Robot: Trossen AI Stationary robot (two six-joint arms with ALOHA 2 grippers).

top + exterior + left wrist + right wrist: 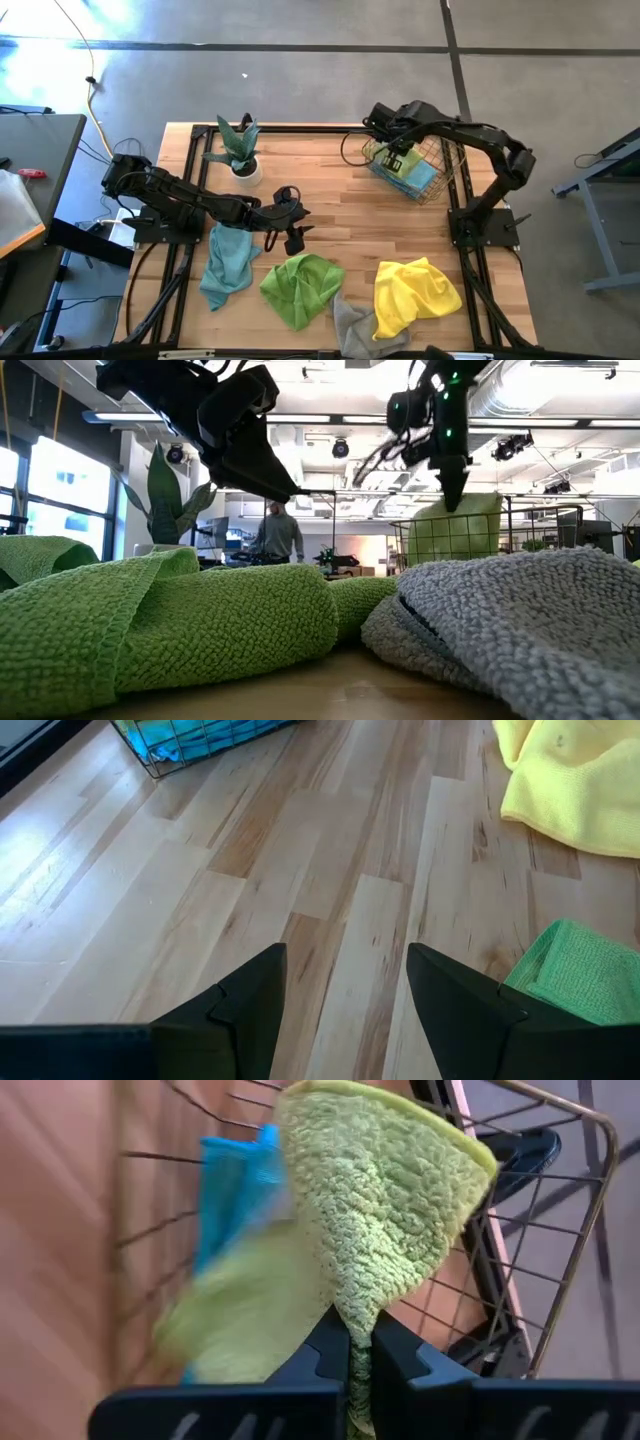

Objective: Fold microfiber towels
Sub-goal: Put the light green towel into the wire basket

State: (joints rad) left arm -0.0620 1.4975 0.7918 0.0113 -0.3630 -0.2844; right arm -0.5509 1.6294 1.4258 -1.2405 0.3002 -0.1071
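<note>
In the high view, the copper wire basket (425, 170) at upper right barely hides a teal-blue microfiber towel (232, 1180) and the lime green microfiber towel (385, 1210) that the right gripper (360, 1348) pinches shut above it. The left gripper (345, 990) hangs at centre with jaws apart over bare wooden table (350, 220). Along the lower edge lie a second teal towel (228, 262), crumpled green towel (303, 286), grey towel (355, 322) partly under the bright yellow towel (414, 292). A potted plant (238, 150) stands upper left.

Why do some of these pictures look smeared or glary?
Right wrist view: the basket side and blue towel are streaked with blur, while the green towel is fairly sharp at the top but smeared at its lower left flap. Low view: the nearest green towel is soft. High view: glare whitens the floor at top left.
</note>
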